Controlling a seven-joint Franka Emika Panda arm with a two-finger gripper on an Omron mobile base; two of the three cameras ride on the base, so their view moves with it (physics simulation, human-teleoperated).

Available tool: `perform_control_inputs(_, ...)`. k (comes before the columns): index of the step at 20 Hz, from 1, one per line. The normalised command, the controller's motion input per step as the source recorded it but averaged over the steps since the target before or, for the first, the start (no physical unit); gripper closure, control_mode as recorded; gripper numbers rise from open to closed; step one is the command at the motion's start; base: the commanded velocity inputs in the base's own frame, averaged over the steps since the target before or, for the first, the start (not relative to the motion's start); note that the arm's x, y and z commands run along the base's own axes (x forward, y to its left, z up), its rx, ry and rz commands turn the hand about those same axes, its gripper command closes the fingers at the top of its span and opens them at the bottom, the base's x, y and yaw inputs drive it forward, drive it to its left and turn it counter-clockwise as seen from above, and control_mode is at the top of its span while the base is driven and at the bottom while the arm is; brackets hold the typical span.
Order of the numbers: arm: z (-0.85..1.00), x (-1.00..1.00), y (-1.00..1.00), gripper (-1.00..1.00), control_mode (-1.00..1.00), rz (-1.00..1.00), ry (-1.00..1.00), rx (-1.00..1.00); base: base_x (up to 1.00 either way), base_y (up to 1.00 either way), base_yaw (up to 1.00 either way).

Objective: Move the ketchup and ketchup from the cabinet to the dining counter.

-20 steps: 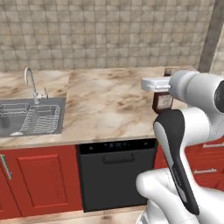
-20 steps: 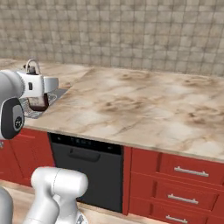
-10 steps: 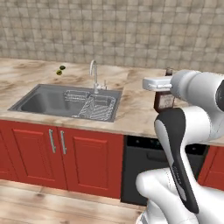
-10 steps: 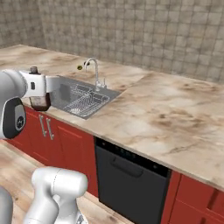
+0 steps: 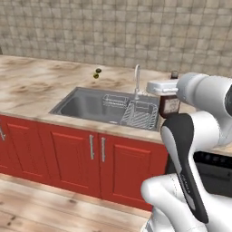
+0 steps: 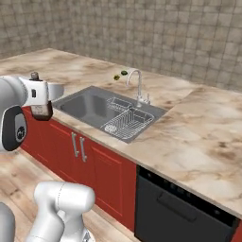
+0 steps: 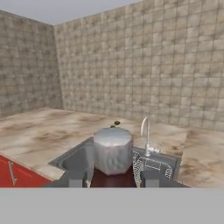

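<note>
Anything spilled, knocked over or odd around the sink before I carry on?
Nothing stands out. The ketchup bottle sits upright in the gripper, clear of the counter. The sink holds only its wire rack, and the faucet looks normal. No spills.

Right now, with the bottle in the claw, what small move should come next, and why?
Probably carry it left, past the sink, to bare marbled stone counter before lowering: the claw grips the dark red-brown ketchup bottle in the air, and the steel sink lies ahead.
</note>
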Motion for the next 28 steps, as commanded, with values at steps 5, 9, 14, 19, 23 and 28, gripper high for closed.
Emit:
perform_control_inputs(5, 0.0, 0.0, 0.0, 1.0, 1.0, 0.0, 0.0, 0.0, 0.73, 0.64, 0.0)
perform_control_inputs(9, 0.0, 0.0, 0.0, 1.0, 1.0, 0.0, 0.0, 0.0, 0.73, 0.64, 0.0)
perform_control_inputs(14, 0.0, 0.0, 0.0, 1.0, 1.0, 0.0, 0.0, 0.0, 0.73, 0.64, 0.0)
perform_control_inputs(19, 0.0, 0.0, 0.0, 1.0, 1.0, 0.0, 0.0, 0.0, 0.74, 0.62, 0.0)
perform_control_inputs(23, 0.0, 0.0, 0.0, 1.0, 1.0, 0.0, 0.0, 0.0, 0.73, 0.6, 0.0)
perform_control_inputs(28, 0.0, 0.0, 0.0, 1.0, 1.0, 0.0, 0.0, 0.0, 0.68, 0.61, -0.02)
